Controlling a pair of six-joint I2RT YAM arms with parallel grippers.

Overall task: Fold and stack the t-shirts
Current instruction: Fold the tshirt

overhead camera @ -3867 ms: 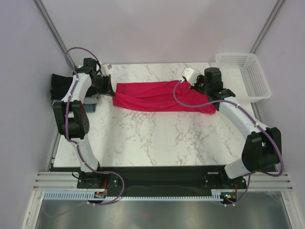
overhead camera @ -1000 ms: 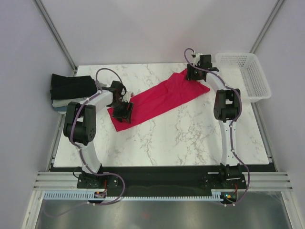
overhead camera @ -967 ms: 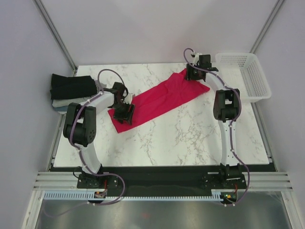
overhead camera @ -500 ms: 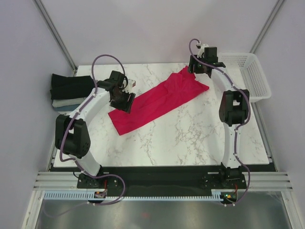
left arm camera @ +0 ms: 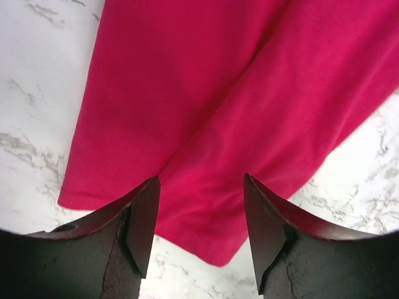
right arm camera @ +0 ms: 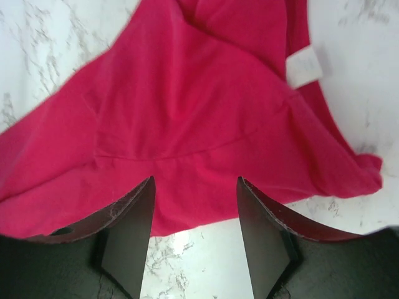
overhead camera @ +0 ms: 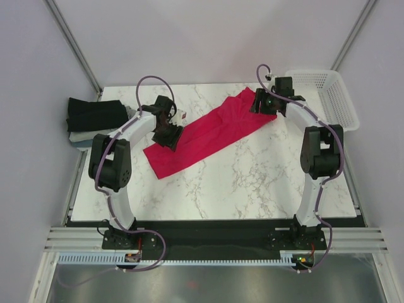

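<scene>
On my far left, at the left edge of the counter (overhead camera: pixel 246 183) near its far-left corner, sits the pile of folded t-shirts. The black one (overhead camera: pixel 95 113) is on top, a pale grey-white one (overhead camera: pixel 81 134) shows under it, and only a sliver of blue (overhead camera: pixel 80 144) peeks out at the bottom.

Next comes my left gripper (overhead camera: pixel 168 134), which hangs over the lower-left end of the red t-shirt (overhead camera: pixel 211 127). Through the left wrist camera I see the left gripper (left arm camera: pixel 199 180) spread wide with nothing caught in it. Red cloth (left arm camera: pixel 230 106) lies flat below the gap, and its hem corner points toward the near edge. I can't tell whether the tips touch the fabric.

The red t-shirt itself lies as a long slanted band across the far half of the counter. It runs from left of centre up toward the far-right corner, and one layer is lapped over another along its length.

At its upper-right end is my right gripper (overhead camera: pixel 262 105). The right wrist camera shows the right gripper (right arm camera: pixel 194 180) also spread apart and holding nothing. The rumpled red cloth (right arm camera: pixel 187 106) is beneath it, and a small white label (right arm camera: pixel 304 67) sits by the cloth's edge.

Furthest right, the white mesh basket (overhead camera: pixel 328 95) stands at the far-right corner, partly overhanging the right edge and apart from the shirt.
</scene>
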